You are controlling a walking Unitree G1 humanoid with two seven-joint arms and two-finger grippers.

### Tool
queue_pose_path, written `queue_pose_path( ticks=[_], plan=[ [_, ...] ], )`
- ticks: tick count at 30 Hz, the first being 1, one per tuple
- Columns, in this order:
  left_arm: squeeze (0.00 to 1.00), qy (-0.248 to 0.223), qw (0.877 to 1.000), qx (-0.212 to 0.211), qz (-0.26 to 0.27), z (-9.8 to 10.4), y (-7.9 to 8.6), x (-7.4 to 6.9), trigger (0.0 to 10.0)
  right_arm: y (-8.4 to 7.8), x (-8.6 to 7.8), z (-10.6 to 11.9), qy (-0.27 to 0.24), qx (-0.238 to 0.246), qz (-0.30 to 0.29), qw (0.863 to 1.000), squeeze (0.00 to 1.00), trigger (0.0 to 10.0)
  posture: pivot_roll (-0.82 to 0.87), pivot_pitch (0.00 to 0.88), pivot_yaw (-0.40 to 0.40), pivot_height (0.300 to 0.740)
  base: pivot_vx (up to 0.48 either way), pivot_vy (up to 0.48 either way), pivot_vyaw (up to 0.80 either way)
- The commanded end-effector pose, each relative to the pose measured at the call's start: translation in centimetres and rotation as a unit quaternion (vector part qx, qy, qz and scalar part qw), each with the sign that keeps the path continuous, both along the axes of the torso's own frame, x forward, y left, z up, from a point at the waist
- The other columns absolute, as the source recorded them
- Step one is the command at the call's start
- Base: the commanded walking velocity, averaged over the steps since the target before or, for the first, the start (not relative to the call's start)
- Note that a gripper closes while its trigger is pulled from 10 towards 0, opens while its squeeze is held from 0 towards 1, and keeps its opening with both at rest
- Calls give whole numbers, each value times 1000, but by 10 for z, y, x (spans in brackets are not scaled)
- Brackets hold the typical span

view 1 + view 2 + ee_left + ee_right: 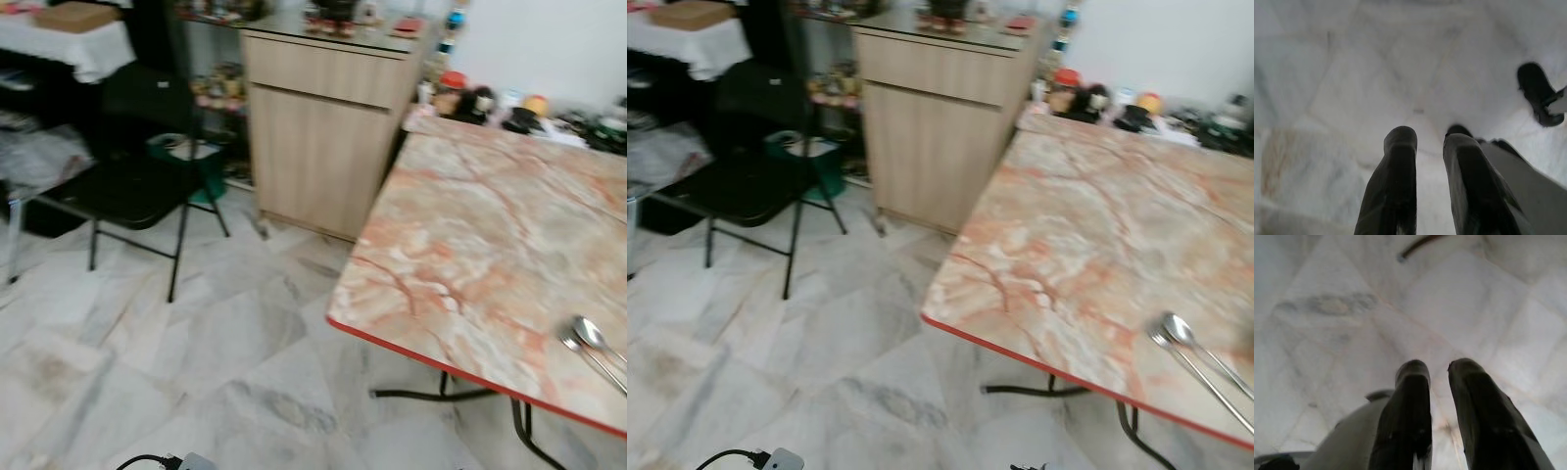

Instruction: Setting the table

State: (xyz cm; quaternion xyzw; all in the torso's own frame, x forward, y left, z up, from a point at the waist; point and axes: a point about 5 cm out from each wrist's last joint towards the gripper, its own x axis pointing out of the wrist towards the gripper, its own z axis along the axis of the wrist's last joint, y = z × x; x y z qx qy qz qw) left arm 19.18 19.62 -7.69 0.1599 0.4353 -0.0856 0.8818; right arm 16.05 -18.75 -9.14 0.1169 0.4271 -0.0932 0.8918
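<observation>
Both end effectors idle over floor, cutlery on desk.
Left end effector (1422,142) and right end effector (1437,369) hang above the marble floor tiles (196,343), fingers slightly apart, holding nothing. Spoon (600,343) and fork (588,357) lie side by side, touching, on the pink marble desk (470,245) near its red front edge at the robot's right, well apart from both end effectors. Long axes run diagonally: heads toward desk centre, handles toward the near right. Beyond: wooden cabinet (323,137), black folding chair (127,186).
</observation>
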Motion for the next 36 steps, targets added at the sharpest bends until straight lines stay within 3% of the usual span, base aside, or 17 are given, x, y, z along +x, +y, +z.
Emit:
queue_pose_path(
  ticks=[1,16,27,36],
  plan=[
    [0,17,1000,2,3,-4,3,-8,10000,2,-1,-1,4,3,0,1000,0,10000,28,105,-4,740,0,0,-781],
    [0,15,1000,1,2,-3,5,-6,10000,1,-1,-1,4,0,1,1000,0,10000,28,103,-5,740,0,0,-781],
    [0,13,1000,8,0,-3,4,-7,10000,-1,1,1,-6,-8,-1,1000,0,10000,26,103,-6,740,0,0,0],
    [0,11,1000,11,2,-2,6,-6,10000,-1,1,1,-4,-5,-1,1000,0,10000,28,104,-5,740,0,-467,0]
  ],
)
